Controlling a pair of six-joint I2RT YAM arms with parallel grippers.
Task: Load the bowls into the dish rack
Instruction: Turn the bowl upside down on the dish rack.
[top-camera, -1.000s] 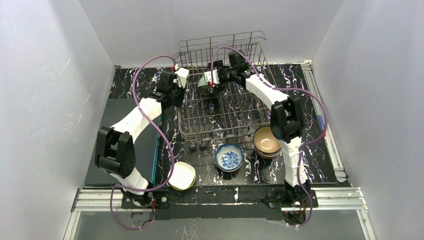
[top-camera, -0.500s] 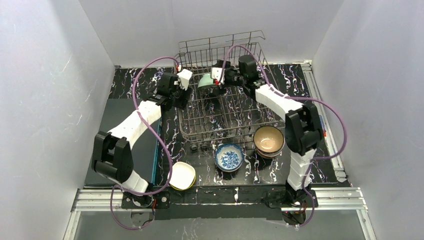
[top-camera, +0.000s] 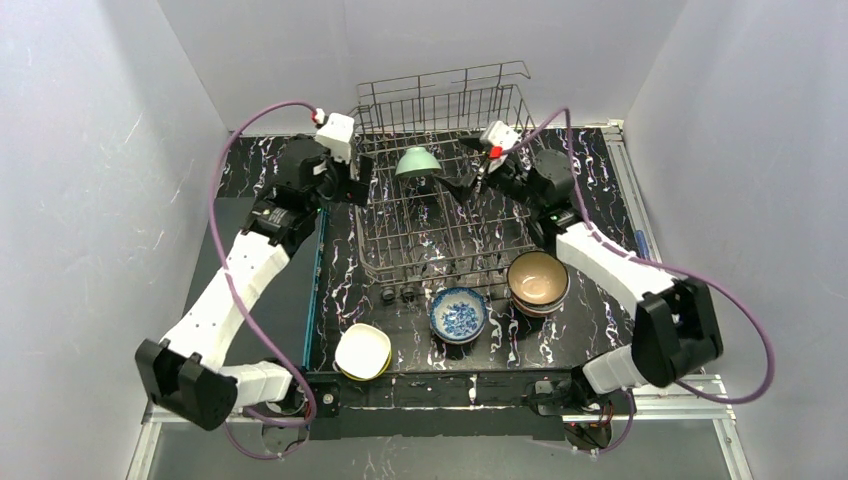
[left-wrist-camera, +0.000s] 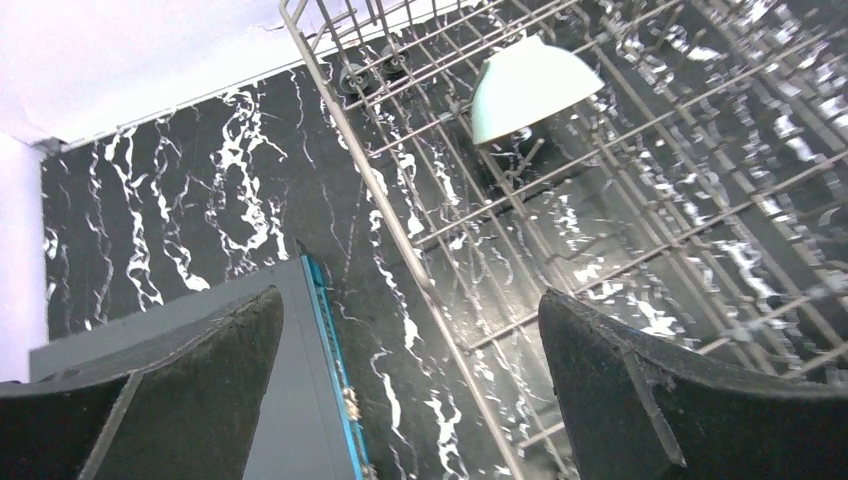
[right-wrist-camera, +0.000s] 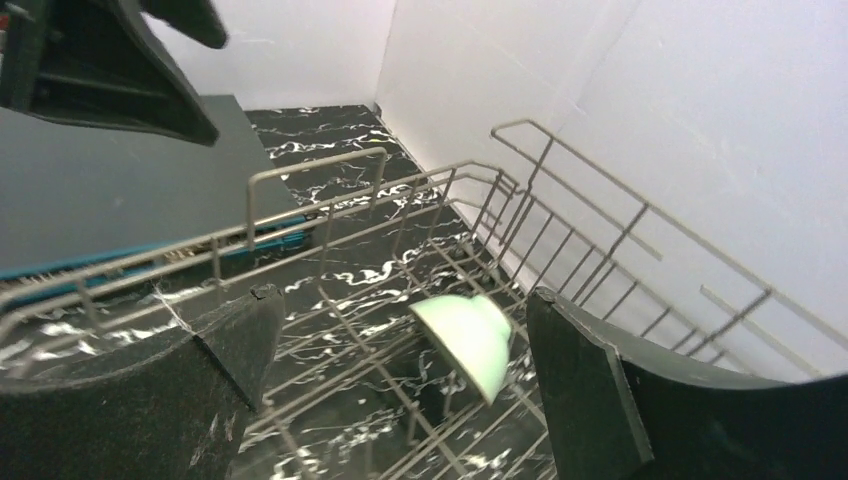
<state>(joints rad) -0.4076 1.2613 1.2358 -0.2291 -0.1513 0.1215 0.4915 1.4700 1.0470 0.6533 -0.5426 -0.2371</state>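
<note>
1. Left hand (left-wrist-camera: 408, 305): jaws spread wide with nothing between them. It hovers at the left rim of the dish rack (top-camera: 430, 270), just outside the wire.
2. Right hand (right-wrist-camera: 400, 300): equally wide and empty. It is raised over the far right part of the rack and faces inward across the tines.
3. Mint bowl (top-camera: 418, 162): inside the rack near its far side, tipped and propped among the tines. It lies between my two hands and is touched by neither. It is the only bowl I can see loaded.
4. Bowls yet to load, all on the tabletop (top-camera: 415, 350) at the rack's near side:
   - white-and-yellow bowl (top-camera: 362, 351), close to my left base;
   - blue-patterned bowl (top-camera: 458, 314), in the middle;
   - tan bowl (top-camera: 537, 280), topmost of a small stack just beside the rack's near right corner. I cannot tell how many are in the stack.
5. Step in hand, as I judge it: one placement is finished, both hands are free, and the next pickup is not yet begun.
6. Next move calls for:
   - lifting a hand clear of the wire sides;
   - bringing it back to the near row;
   - pinching one rim. My left suits the white-and-yellow bowl, my right the tan stack.
</note>
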